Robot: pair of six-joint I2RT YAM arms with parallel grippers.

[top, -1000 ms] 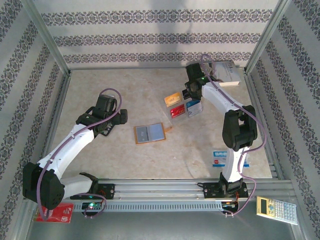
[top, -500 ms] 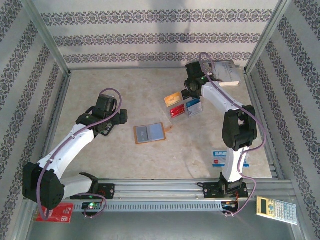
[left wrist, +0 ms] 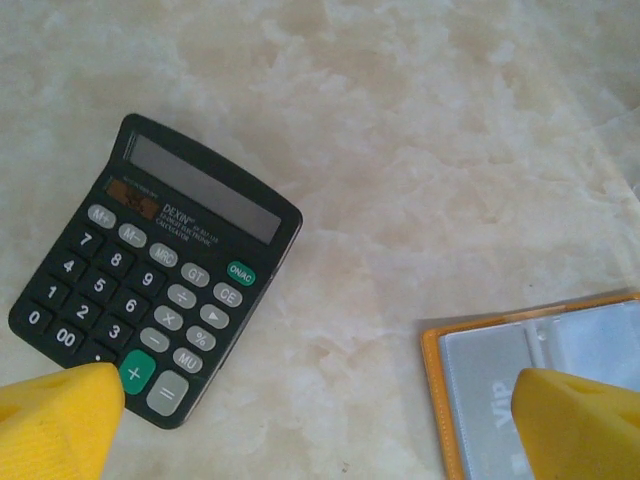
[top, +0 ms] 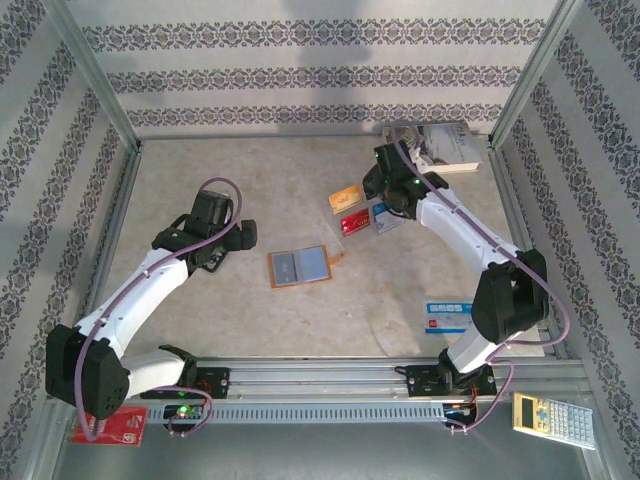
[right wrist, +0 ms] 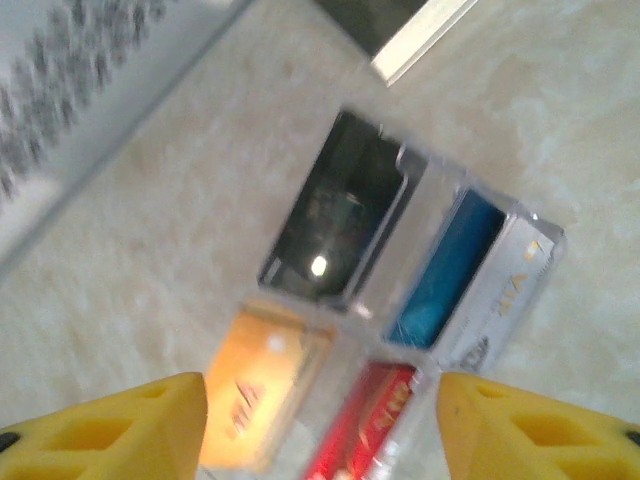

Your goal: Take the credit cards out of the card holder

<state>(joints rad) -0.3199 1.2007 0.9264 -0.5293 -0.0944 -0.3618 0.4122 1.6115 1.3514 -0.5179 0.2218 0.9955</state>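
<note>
Up at the far end, the right gripper (right wrist: 322, 425) hangs over a cluster of cards with its yellow fingers well apart and nothing between them, so it is empty. Well below it lie the orange card (right wrist: 262, 385) by its left finger, the red card (right wrist: 362, 430) between the fingers, the blue card (right wrist: 448, 268) towards the right finger, and the black card (right wrist: 338, 212) further ahead. They lie almost edge to edge, some seemingly in clear sleeves. The left gripper (left wrist: 315, 425) is spread fully wide and empty too, poised well above the table (top: 250, 180). The card holder (left wrist: 535, 350) lies open and flat at its right finger, partly hidden behind it, and a calculator (left wrist: 150, 270) lies ahead of its left finger. A grey pocket marked VIP shows in the holder, so there may well be a card left inside, though I can't tell for sure. Here's the danger: nothing pins the holder, so a tug on a snug card could drag the whole wallet along. A straight drop by the left gripper could land one finger on the calculator. On the right, a careless sweep could scatter those tightly packed cards or pinch two at once.
</note>
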